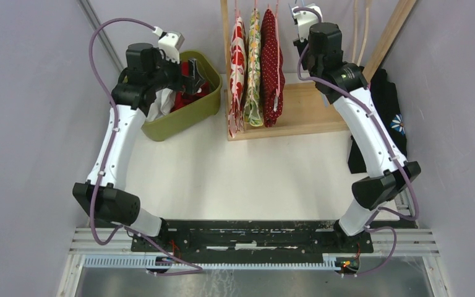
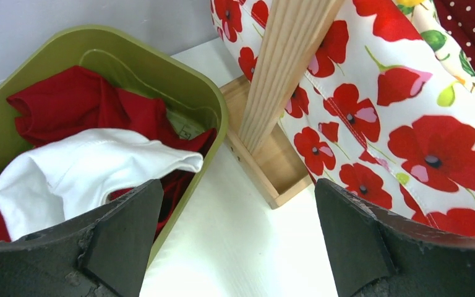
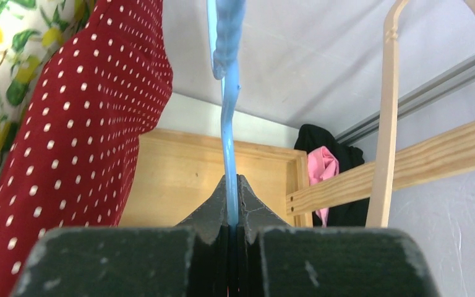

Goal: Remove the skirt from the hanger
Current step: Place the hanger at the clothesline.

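Three skirts hang on the wooden rack (image 1: 297, 111): a white poppy-print skirt (image 1: 237, 68), a yellow-green floral skirt (image 1: 255, 68) and a red polka-dot skirt (image 1: 272, 62). My right gripper (image 1: 306, 15) is up at the rack's rail, shut on a thin light-blue hanger (image 3: 230, 148), just right of the polka-dot skirt (image 3: 80, 124). No cloth shows on the visible part of that hanger. My left gripper (image 1: 188, 77) is open and empty, raised between the green bin (image 2: 213, 105) and the poppy skirt (image 2: 408, 111).
The green bin (image 1: 207, 102) at back left holds red cloth (image 2: 80, 105) and white cloth (image 2: 93, 167). A rack post (image 2: 284, 68) stands beside it. A bare wooden hanger (image 3: 386, 124) hangs to the right. A black garment (image 1: 389, 105) lies at far right.
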